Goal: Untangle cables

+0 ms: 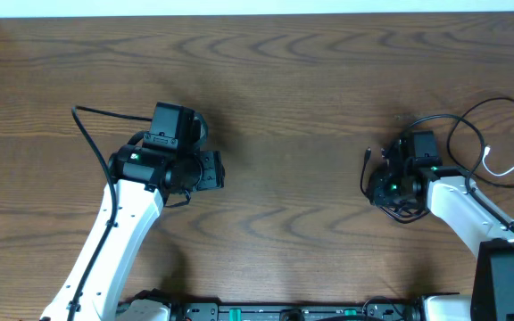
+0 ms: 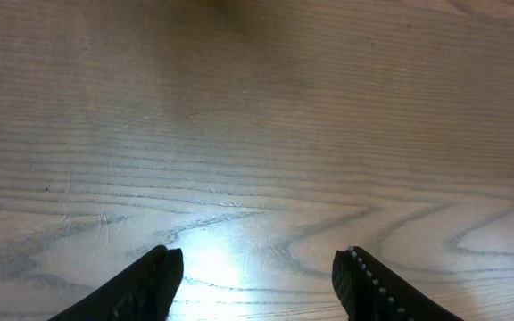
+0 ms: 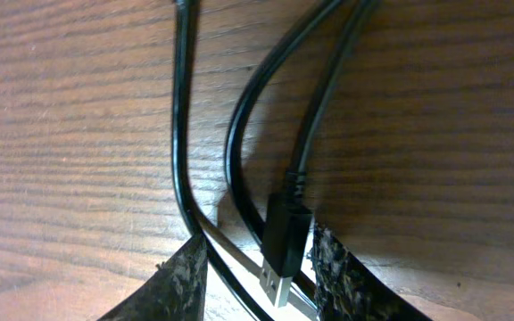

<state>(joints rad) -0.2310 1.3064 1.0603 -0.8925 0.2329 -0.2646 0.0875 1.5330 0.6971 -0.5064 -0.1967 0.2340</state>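
Table (image 1: pixel 293 80): dark wood grain fills every view; you work on a plain brown top.
Near edge: arm mounts (image 1: pixel 275 312) sit here, with black cords beside them.
Left gripper (image 2: pixel 259 263): left of the middle, jaws wide apart over wood, holding nothing.
Right gripper (image 3: pixel 259 248): toward the right edge, jaws narrow on either side of the black plug (image 3: pixel 282 234); you cannot tell whether they press it yet.
Black cable (image 3: pixel 178 116): its strands run between and past those fingers, then loop out to the right edge.
White cable (image 1: pixel 509 169): short, at the right edge, among the black loops.
Progress: early, by my judgement; the two cords appear to cross and neither lies apart. All the separating is left for you.
Far edge: wood, then a pale strip (image 1: pixel 257 7) beyond.
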